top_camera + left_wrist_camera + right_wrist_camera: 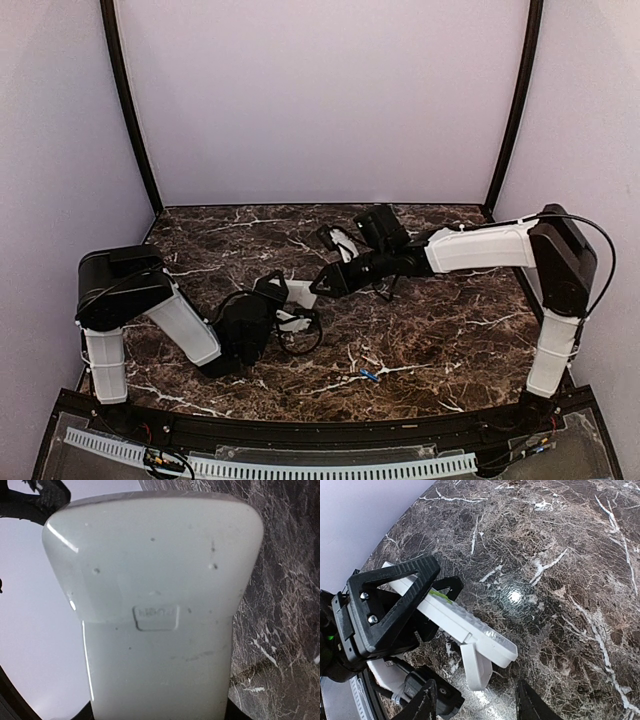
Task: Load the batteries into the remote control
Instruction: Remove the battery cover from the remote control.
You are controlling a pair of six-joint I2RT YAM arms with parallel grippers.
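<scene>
while in the left gripper, glossy white remote control; right gripper wide

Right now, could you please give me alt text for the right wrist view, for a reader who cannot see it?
The left gripper clamps a white remote control edge-on over a dark marble table, and a white flap angles down from its underside. The right gripper is open, with its fingertips at the bottom edge.
</scene>
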